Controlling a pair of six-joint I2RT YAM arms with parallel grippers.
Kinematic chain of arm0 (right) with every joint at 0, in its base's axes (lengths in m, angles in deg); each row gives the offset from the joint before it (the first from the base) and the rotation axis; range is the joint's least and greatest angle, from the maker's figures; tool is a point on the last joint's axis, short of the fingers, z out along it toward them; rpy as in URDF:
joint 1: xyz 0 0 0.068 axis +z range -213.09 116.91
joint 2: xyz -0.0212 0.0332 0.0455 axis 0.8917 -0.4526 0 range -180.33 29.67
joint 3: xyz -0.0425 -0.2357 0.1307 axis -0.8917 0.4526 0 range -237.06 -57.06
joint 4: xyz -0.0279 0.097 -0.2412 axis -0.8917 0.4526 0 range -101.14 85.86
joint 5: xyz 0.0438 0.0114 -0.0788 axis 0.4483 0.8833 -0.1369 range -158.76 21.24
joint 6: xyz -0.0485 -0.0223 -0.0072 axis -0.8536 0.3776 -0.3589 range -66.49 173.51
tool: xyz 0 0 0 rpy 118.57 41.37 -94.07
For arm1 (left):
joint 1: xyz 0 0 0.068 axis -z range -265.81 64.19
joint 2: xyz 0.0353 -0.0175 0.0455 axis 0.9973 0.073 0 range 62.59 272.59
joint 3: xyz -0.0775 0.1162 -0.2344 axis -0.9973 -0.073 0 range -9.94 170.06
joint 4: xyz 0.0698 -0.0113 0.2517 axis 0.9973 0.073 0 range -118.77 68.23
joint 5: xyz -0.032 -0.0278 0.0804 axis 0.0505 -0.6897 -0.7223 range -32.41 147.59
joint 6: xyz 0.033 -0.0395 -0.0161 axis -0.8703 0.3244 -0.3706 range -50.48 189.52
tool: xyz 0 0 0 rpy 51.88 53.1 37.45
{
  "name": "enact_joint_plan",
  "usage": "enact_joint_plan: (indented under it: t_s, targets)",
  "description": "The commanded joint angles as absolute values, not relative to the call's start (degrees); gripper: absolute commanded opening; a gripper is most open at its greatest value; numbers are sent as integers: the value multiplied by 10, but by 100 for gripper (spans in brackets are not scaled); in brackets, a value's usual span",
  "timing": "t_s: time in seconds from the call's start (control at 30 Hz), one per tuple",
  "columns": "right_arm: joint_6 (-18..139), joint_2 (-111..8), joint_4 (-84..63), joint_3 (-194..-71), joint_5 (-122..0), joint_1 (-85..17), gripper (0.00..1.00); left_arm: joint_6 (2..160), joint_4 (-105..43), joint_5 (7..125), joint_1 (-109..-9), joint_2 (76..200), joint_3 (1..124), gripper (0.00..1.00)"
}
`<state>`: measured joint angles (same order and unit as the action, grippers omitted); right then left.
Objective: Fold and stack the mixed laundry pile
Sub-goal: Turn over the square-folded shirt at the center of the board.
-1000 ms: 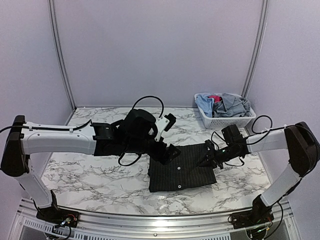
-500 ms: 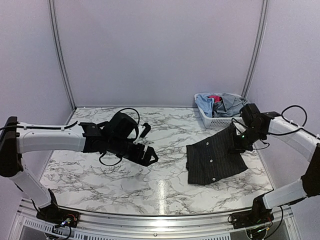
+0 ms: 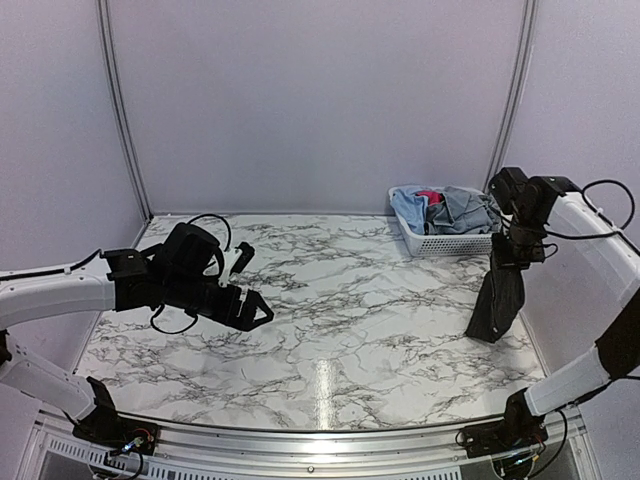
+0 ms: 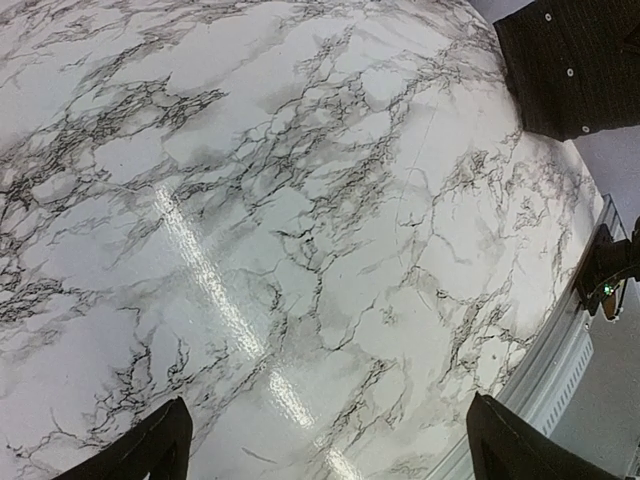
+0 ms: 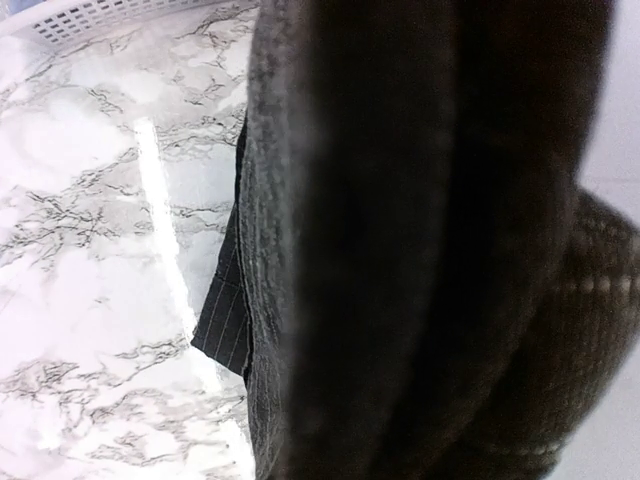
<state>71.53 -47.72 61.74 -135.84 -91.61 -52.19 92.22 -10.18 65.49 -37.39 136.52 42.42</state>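
You have bright, even light; a glare streak crosses the marble table (image 3: pixel 322 375). In your right wrist view the black pinstriped shirt (image 5: pixel 330 250) sits against the lens, dark and blurred.

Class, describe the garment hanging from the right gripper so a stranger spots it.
At the marble table's right edge, near the white basket, the right gripper holds a black pinstriped shirt. It alone is black and hanging; the blue and pink pieces lie in the basket.
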Motion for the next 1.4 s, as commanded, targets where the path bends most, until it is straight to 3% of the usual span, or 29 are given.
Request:
enact_joint_plan:
  t_s: [0.0, 0.37, 0.6, 0.8, 0.9, 1.03, 1.2, 1.37]
  targets:
    - [764, -574, 663, -1418, -985, -428, 0, 907, -69, 641, -381, 1334, 411, 99]
    - [822, -970, 675, -1758, -849, -204, 0, 933, -53, 642, -429, 1288, 383, 99]
    - [836, -1107, 601, -1902, -700, -145, 0, 960, -46, 651, -479, 1252, 362, 99]
    - [874, -1091, 486, -1890, -587, -128, 3, 985, -48, 655, -503, 1250, 350, 99]
    - [870, -1070, 441, -1869, -537, -127, 36, 1001, -65, 664, -509, 1252, 343, 99]
    - [878, -965, 325, -1797, -491, -131, 62, 1011, -98, 698, -510, 1265, 342, 99]
    - [891, -785, 186, -1608, -456, -185, 63, 987, -147, 728, -492, 1288, 362, 99]
    - [901, -624, 98, -1375, -422, -286, 62, 970, -180, 739, -439, 1404, 436, 99]
